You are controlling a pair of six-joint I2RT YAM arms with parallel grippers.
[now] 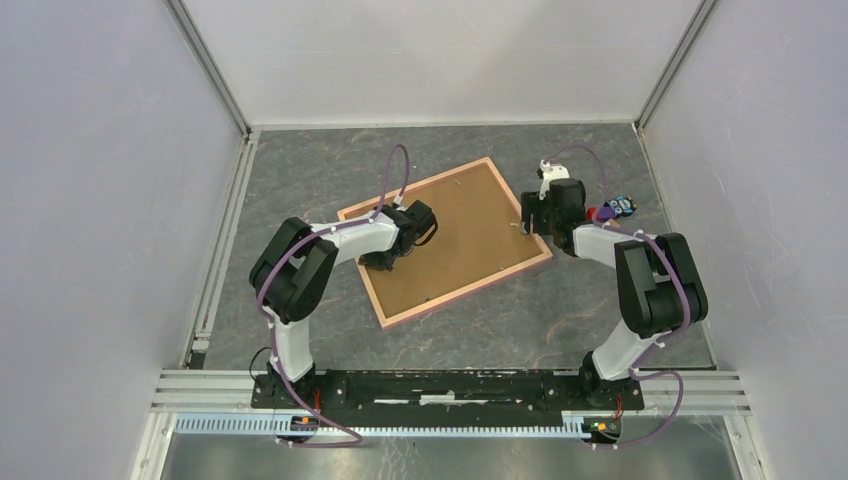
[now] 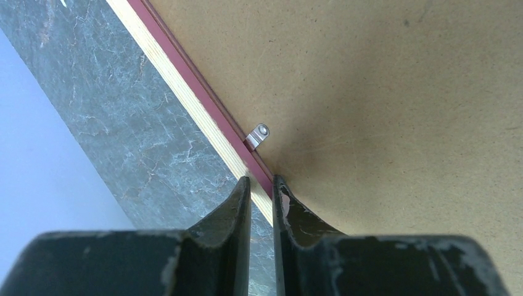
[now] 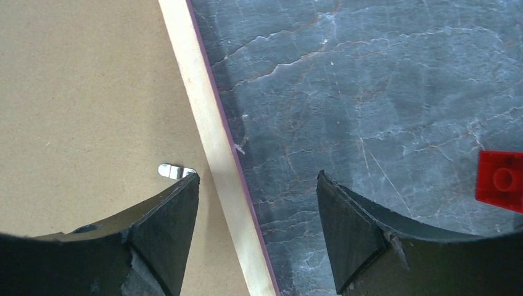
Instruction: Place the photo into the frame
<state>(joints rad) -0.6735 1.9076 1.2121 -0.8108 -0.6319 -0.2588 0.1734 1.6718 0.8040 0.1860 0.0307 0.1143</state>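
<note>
Frame (image 1: 470,240) face down on the surface (image 1: 560,310), brown back up, lying askew between the arms so that each reaches one edge. Left gripper (image 2: 262,183) — closed to a slit over the left rail, apparently pinning it beside a clip (image 2: 260,134). Right gripper (image 3: 259,176) — wide open, empty, straddling the opposite rail beside a second clip (image 3: 174,171), probably to turn it. Photo not in view.

Dark grey marbled counter (image 1: 300,170). The frame (image 1: 470,225) lies flat on it, brown back upward and askew to the counter's edges. Right of the frame, near its right corner, lie a red brick (image 1: 604,212) and a small blue-and-black object (image 1: 622,205).
</note>
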